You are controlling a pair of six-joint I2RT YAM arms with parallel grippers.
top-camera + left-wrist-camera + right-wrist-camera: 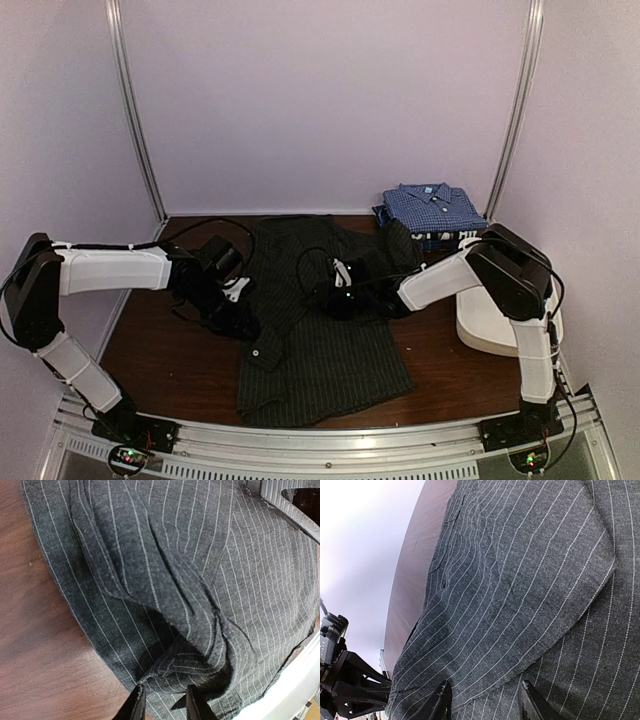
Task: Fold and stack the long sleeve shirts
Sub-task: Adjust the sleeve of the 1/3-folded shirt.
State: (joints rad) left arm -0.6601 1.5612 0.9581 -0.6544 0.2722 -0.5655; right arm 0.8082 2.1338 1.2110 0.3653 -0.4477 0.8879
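A charcoal pinstriped shirt was spread over the middle of the dark wooden counter, with both hands set on it.
In the top view the shirt was seen at the centre of the frame. The fingers of the left hand were apart over the cloth at its left edge. The right hand was placed on the shirt's upper middle, fingers apart over a flap edge; whether cloth was gripped could not be told. At the upper right, a folded blue checked shirt was stacked on a navy shirt.
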